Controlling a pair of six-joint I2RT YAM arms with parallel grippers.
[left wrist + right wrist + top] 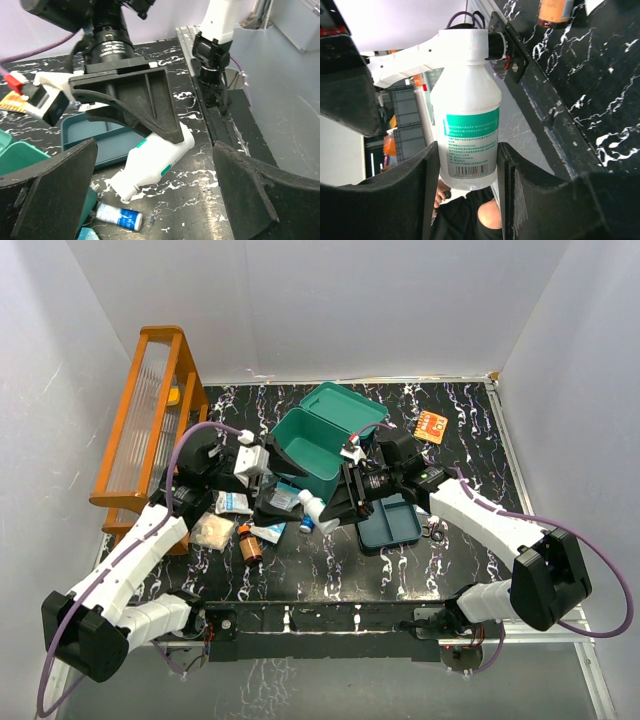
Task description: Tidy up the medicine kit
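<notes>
Medicine kit [305,445], one stiff, light plastic box, is sitting open on the tabletop [330,570], with its one tray [390,523] just to the right; I judge a wall rim the best hold. In front of it the right fingers [338,505] are gripping one white bottle [318,510]. One brown bottle [250,542] is lying front-left.

Left wrist: the left fingers [55,190] are gaping wide, holding nothing.

Right wrist: the smooth bottle [465,115] is being pinched near its base and is probably slippery.
</notes>
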